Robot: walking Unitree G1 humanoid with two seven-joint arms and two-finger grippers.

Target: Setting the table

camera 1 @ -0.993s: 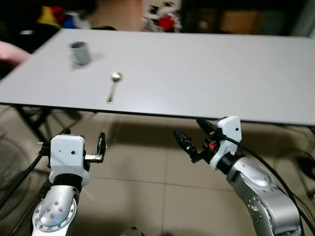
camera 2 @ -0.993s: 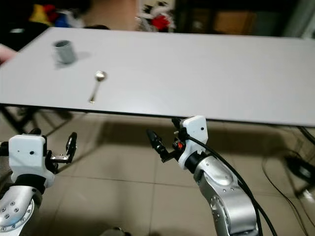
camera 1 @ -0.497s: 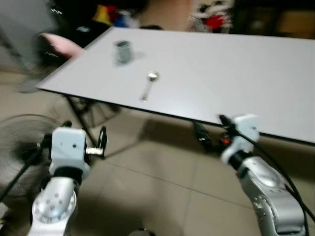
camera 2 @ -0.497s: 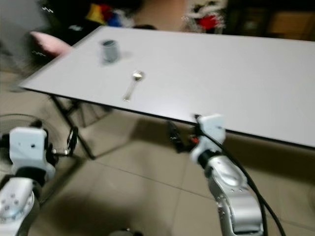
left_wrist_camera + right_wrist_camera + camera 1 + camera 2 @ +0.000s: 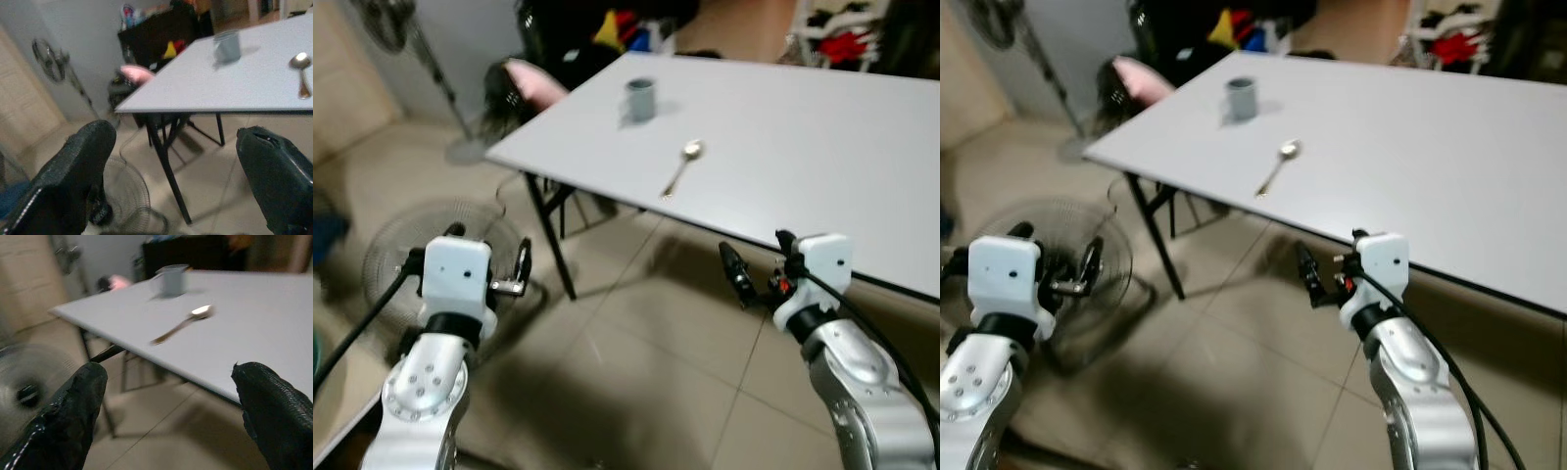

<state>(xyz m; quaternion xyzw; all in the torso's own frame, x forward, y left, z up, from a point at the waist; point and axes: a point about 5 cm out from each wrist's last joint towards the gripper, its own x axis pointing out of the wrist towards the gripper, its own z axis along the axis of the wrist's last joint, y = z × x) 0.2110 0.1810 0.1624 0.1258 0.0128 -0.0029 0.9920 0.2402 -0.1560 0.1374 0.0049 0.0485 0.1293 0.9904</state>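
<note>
Cup (image 5: 639,98) upright on table (image 5: 822,147), contents unseen; spoon (image 5: 682,166) near; left gripper (image 5: 171,171), right gripper (image 5: 166,411) fingers apart.

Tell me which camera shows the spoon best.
The right wrist view: the spoon lies largest there, bowl and handle plain on the table. The left wrist view shows it close to the picture's edge. The eye views show it whole but small, near the cup.

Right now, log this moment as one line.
left gripper open, empty | right gripper open, empty | cup, spoon on table
</note>
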